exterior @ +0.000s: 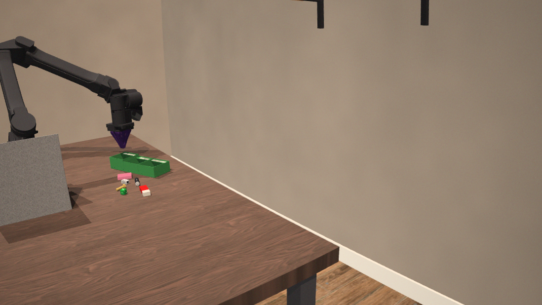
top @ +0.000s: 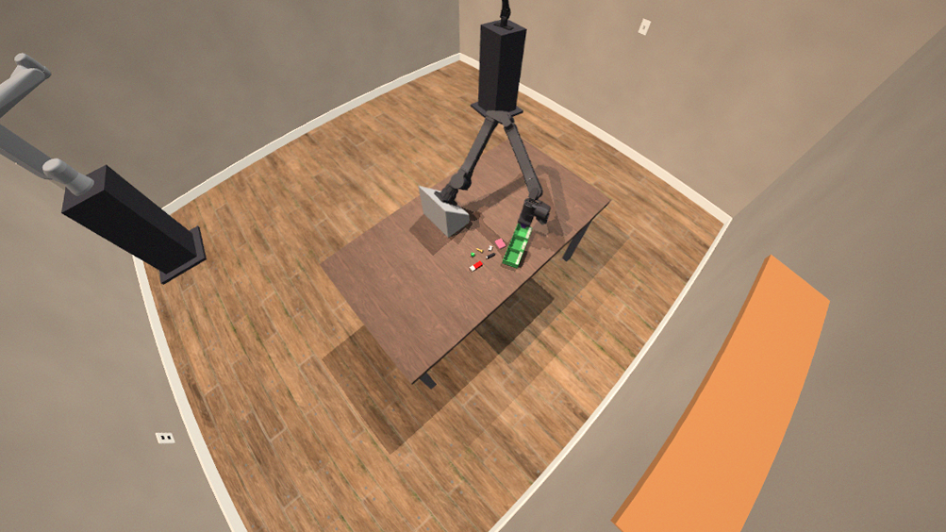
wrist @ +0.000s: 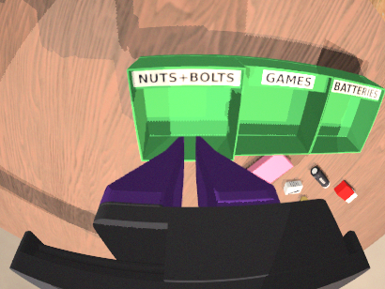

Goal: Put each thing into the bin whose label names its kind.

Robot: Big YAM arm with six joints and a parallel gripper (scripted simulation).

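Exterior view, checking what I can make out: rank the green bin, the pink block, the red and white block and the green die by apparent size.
1. Green bin, by far the largest.
2. Pink block.
3. Red and white block.
4. Green die, the smallest, clearly smaller than the red and white block.

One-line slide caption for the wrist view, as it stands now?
Slightly open, empty gripper poised above the NUTS+BOLTS compartment of the green bin; pink block and small items lie unsorted on the table.
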